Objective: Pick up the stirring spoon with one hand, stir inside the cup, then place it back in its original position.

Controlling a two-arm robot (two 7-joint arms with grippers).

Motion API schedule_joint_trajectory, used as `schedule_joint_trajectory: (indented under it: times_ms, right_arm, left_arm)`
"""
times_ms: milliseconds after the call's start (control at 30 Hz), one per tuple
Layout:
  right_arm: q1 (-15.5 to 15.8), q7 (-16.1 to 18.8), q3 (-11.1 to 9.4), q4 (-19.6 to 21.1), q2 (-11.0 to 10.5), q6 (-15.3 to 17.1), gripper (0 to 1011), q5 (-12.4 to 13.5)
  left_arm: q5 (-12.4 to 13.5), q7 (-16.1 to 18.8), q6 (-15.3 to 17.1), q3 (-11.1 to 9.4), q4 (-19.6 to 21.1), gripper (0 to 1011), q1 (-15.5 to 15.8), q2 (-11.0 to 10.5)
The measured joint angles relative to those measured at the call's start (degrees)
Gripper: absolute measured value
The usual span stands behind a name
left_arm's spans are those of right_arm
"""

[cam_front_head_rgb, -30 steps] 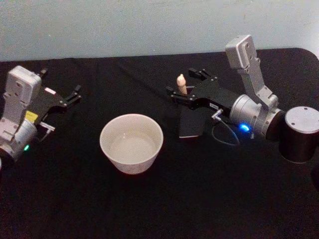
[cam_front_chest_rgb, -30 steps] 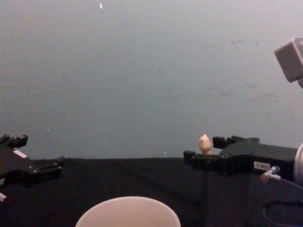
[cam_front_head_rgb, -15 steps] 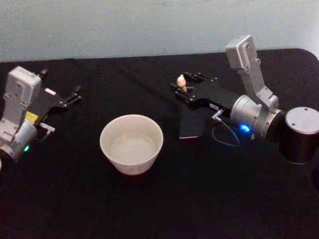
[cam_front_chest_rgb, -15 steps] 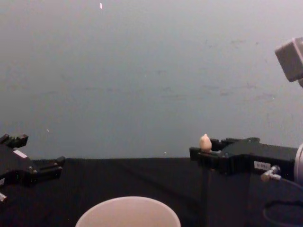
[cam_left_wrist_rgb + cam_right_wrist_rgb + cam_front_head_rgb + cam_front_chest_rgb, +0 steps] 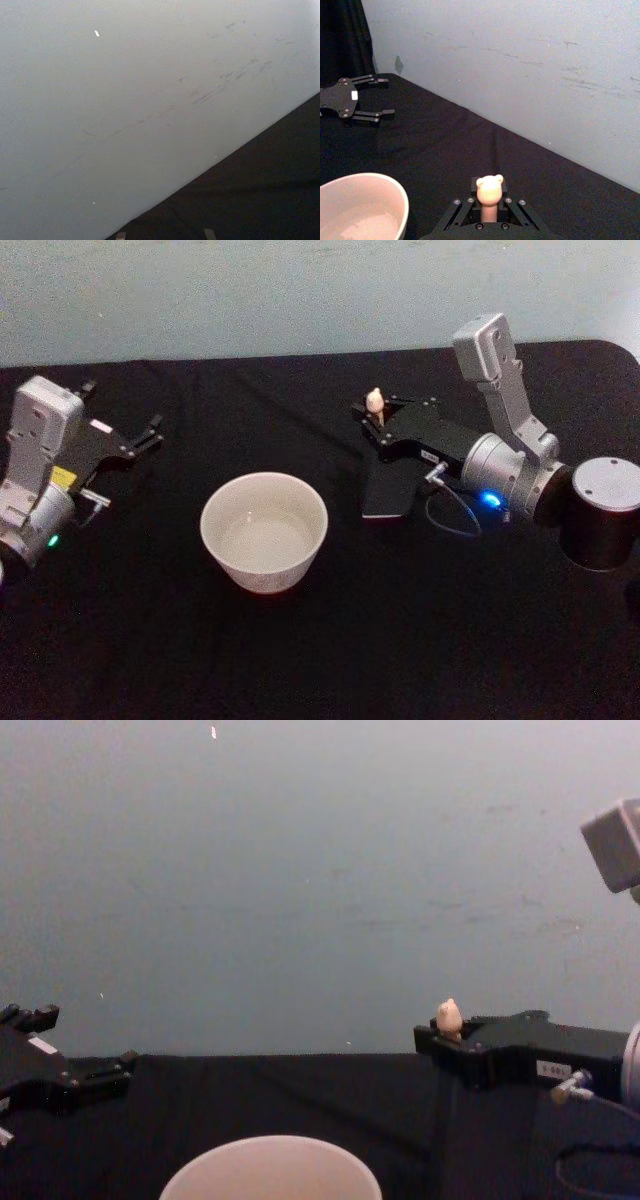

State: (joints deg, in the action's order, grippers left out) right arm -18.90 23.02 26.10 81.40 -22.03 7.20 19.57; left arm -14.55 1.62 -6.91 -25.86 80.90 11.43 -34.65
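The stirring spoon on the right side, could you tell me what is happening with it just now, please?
The right claw is shut on the stirring spoon, gripping its wooden handle just below the knob, above the dark grey holder. The spoon stands upright and is not yet over the cup, which sits to the left of the holder on the black table. The left claw rests open at the table's far left, idle.

wall (image 5: pixel 125 100): pale grey, plain, lit evenly.
scuffs (image 5: pixel 220 90): faint dark streaks running slantwise across the wall.
fleck (image 5: pixel 96 33): 1 small white spot on the wall.
desk (image 5: pixel 270 185): black, meets the wall along a slanted line.
tabs (image 5: pixel 210 233): 2 small pale bits against the desk, can't identify.
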Motion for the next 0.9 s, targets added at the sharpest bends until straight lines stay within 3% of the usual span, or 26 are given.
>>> schedule_joint_trajectory:
  times_ms: [567,900]
  right_arm:
    - [0.6,1.5,-0.9,1.0,0.3,-0.2,164,0.3]
    - [1.7,1.3,-2.1,4.7,-0.2,-0.5,164,1.1]
  left_arm:
    - [0.0,0.0,0.0,0.0,0.0,1001,0.0,0.0]
    - [0.0,0.0,0.0,0.0,0.0,1001,0.0,0.0]
